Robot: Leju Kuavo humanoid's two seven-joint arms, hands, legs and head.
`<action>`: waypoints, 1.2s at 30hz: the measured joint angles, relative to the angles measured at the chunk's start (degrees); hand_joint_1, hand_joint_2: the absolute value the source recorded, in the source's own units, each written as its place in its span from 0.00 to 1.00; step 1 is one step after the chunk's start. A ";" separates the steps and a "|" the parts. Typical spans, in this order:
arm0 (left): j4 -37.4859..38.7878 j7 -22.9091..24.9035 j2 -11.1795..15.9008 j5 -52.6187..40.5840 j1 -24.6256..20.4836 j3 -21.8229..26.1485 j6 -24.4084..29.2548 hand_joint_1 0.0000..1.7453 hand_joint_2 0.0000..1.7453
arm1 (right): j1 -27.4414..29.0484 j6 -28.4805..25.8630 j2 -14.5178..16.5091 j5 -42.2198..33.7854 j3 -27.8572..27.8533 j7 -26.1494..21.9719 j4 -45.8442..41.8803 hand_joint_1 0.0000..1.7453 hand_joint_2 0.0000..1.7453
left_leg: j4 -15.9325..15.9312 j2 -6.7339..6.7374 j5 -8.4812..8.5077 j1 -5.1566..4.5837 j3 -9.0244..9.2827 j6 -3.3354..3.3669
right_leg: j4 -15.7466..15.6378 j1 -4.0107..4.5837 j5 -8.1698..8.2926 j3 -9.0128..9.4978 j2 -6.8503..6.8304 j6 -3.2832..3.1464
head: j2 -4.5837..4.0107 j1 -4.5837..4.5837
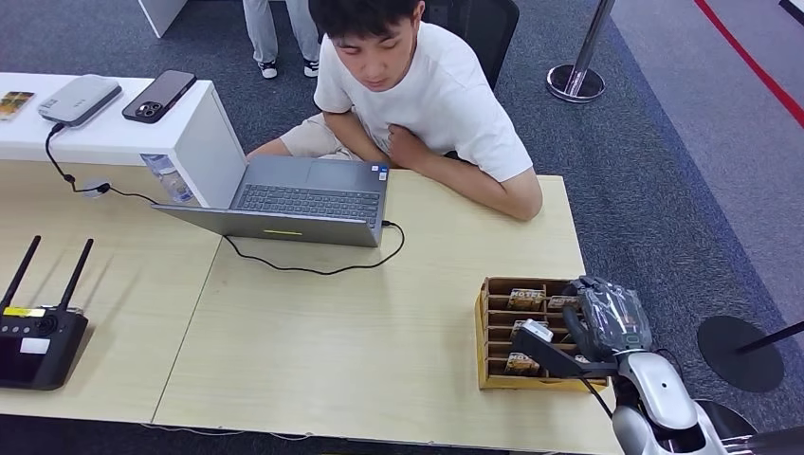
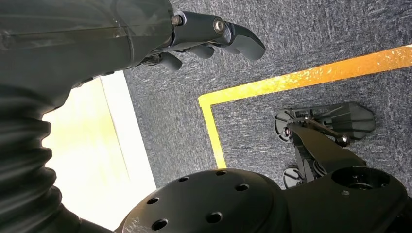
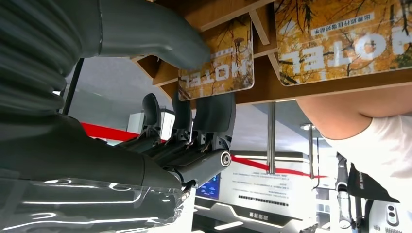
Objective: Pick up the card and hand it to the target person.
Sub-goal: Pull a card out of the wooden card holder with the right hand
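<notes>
A wooden card box [image 1: 485,334] with several slots stands near the table's front right corner, holding yellow "HOTEL" cards [image 1: 526,299]. My right hand [image 1: 578,332] reaches into it from the right. In the right wrist view one card [image 3: 218,60] stands between my thumb [image 3: 160,36] and my darker fingers [image 3: 214,114], which pinch it while it still sits in its slot. A second card [image 3: 340,41] stands in the neighbouring slot. A person in a white shirt [image 1: 446,95] sits at the far side of the table, arm resting on its edge. My left hand [image 2: 209,31] hangs over the carpet, holding nothing.
An open grey laptop [image 1: 294,204] with a black cable sits mid-table before the person. A black controller with two antennas [image 1: 33,341] lies at the front left. A white counter [image 1: 104,133] carries a phone and a charger. A stanchion base [image 1: 575,83] stands behind.
</notes>
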 joint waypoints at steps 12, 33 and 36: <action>0.00 0.09 -0.10 0.00 0.01 -0.03 0.04 0.00 1.00 | -1.52 0.50 -0.76 -0.92 0.53 -0.09 0.02 0.91 1.00 | 0.00 -0.01 0.00 0.00 0.00 0.00 | 0.00 0.00 0.00 0.00 -0.02 0.00 | 0.00 0.00; 0.00 -1.13 -0.30 0.00 0.03 -0.43 1.73 0.00 1.00 | -2.43 -1.54 -1.30 -4.37 1.76 -2.16 -0.12 1.00 1.00 | 0.00 -0.03 0.00 -0.01 -0.01 0.00 | 0.00 -0.01 0.00 -0.01 -0.01 0.00 | 0.00 0.00; 0.00 -1.20 -0.29 0.21 0.07 -0.41 1.58 0.00 1.00 | -2.52 -4.44 -1.28 -6.58 1.71 -4.21 -1.34 1.00 1.00 | 0.00 -0.02 0.00 -0.01 -0.01 0.00 | 0.00 -0.01 0.00 -0.01 -0.01 0.00 | 0.00 0.00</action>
